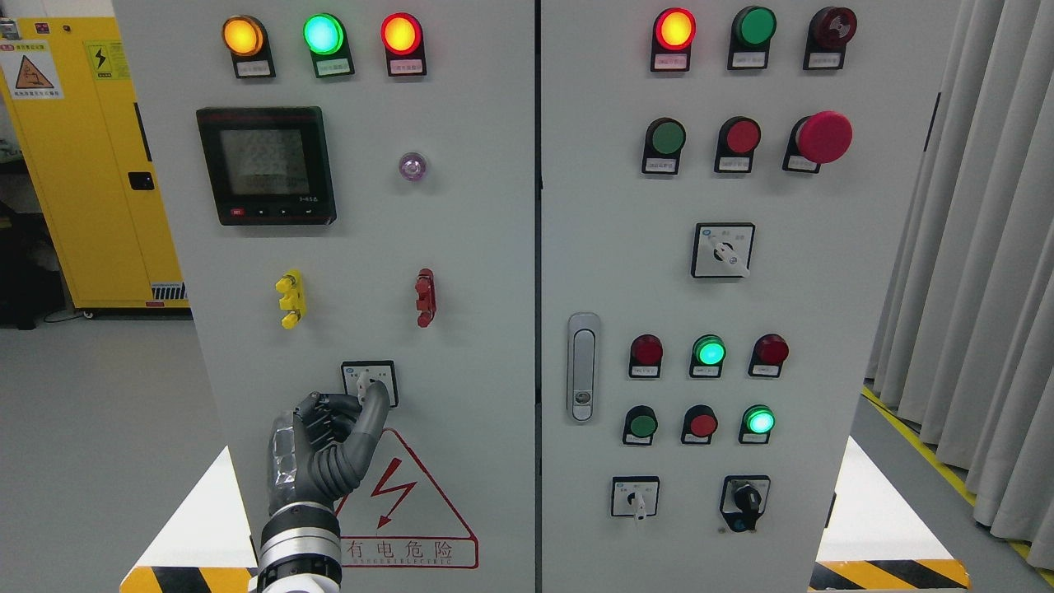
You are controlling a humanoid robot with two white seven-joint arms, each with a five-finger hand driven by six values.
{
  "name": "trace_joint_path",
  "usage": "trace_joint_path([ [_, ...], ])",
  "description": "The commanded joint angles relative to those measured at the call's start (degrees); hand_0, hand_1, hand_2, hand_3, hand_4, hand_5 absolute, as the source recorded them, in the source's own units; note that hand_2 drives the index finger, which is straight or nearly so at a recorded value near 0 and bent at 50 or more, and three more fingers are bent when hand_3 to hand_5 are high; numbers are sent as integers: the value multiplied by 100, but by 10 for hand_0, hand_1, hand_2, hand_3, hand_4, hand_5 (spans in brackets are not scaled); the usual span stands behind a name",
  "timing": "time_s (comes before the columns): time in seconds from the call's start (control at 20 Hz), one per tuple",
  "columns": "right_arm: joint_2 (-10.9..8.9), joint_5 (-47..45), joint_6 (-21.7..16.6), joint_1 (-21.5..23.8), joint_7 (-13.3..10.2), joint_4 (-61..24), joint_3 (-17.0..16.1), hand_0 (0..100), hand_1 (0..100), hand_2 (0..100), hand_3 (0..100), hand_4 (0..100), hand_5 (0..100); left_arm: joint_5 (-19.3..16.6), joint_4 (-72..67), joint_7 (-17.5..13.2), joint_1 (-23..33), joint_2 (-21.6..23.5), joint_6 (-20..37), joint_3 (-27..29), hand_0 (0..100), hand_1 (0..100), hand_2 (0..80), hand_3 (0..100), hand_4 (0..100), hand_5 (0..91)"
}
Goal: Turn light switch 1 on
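Head view shows my left hand (329,445) just below the rotary switch (370,383), fingers curled, thumb tip touching its white knob.

Off to the left stands a yellow cabinet (82,165) with warning stickers on its door, and grey curtains (972,247) hang down the right side. On the panel's left door, three lit lamps (323,35) glow amber, green and red above a dark meter display (265,165). A yellow handle (290,298) and a red handle (425,297) sit lower. The right door carries a big red mushroom button (823,137), a silver door latch (583,366) (upright, near the seam), and a red lightning warning triangle (403,494) marks the bottom left.
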State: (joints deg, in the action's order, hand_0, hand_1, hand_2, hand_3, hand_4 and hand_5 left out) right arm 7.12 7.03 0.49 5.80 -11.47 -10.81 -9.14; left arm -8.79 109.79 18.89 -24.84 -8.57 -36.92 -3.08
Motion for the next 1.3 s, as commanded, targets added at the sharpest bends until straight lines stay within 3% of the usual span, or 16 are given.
trace_joint_path([
  [0.0, 0, 0, -5, 0, 4, 0, 0, 0, 500, 40, 0, 0, 0, 0, -10, -9, -4, -4, 44, 0, 268, 578, 574, 893, 899, 878],
  [0.6, 0, 0, -5, 0, 4, 0, 0, 0, 500, 40, 0, 0, 0, 9, -28, -17, -4, -4, 35, -9, 452, 570, 571, 892, 893, 876],
  [1.25, 0, 0, -5, 0, 4, 0, 0, 0, 500, 40, 0, 0, 0, 9, -37, -17, -4, -4, 35, -17, 510, 558, 565, 892, 893, 877],
])
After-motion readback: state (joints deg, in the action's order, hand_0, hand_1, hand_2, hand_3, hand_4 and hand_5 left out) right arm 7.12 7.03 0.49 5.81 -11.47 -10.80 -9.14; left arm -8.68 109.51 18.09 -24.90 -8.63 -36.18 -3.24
